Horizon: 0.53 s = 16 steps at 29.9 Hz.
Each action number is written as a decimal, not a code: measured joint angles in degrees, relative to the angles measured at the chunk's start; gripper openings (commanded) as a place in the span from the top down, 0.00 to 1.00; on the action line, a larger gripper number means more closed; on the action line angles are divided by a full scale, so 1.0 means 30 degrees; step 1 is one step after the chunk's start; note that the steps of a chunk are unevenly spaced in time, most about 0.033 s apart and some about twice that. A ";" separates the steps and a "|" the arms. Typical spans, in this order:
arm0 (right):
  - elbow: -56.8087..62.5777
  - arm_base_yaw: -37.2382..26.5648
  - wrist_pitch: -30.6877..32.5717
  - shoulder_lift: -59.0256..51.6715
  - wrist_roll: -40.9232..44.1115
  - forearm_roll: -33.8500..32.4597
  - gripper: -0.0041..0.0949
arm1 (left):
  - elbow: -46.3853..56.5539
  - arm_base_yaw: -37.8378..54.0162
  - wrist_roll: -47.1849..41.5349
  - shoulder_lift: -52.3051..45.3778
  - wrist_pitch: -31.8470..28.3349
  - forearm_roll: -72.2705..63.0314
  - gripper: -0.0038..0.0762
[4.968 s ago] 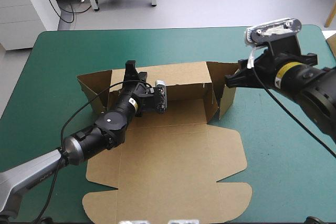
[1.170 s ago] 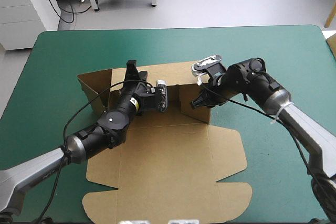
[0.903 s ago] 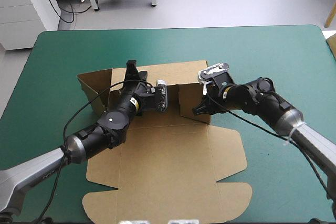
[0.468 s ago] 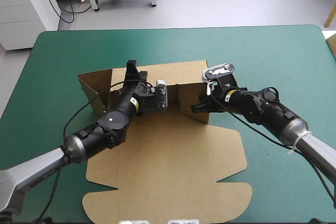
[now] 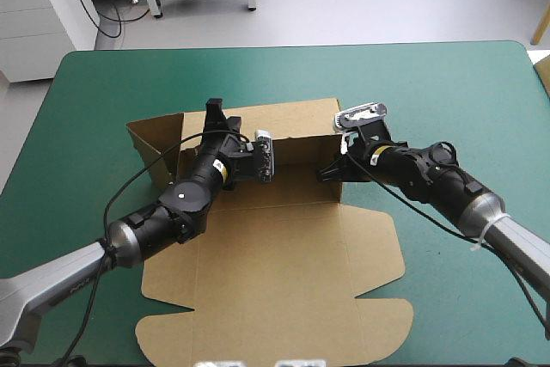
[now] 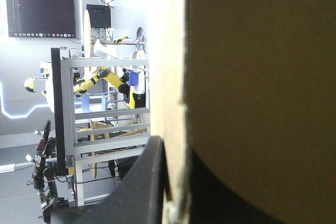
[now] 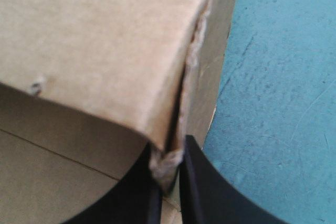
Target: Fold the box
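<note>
Box (image 5: 284, 247) half up, both hands clamped on it

The teal-green surface (image 5: 430, 83) shows to the left and right of the brown box and beyond it, so the box sits about midway across it from left to right. Most of the box is still flat. The big lid panel (image 5: 275, 307) with its rounded tabs lies on the near side, nearest the camera in the high view. On the box's far side the back wall (image 5: 292, 122) stands upright. At the box's far left corner a side flap (image 5: 155, 139) sticks up too, angled outward. At the right end of the back wall the short side wall (image 5: 340, 188) is raised and turned in, meeting the back wall at a corner.

The left hand (image 5: 215, 113) is on the left part of the back wall, reaching over the box floor. Its wrist view shows the wall's top edge running between the fingers, with one black finger (image 6: 149, 182) pressed against the pale edge, so it's gripping the board.

The right hand (image 5: 331, 169) is at the box's right rear corner. In its wrist view both black fingers (image 7: 194, 182) are pinched almost together on the ragged board edge right at that corner, with the surface just beyond it.
</note>
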 measured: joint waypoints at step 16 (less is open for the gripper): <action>0.0000 0.0109 -0.0424 0.0136 0.0082 0.0167 0.97 | 0.0208 -0.2559 0.0017 -0.2131 -0.1032 -0.3153 0.48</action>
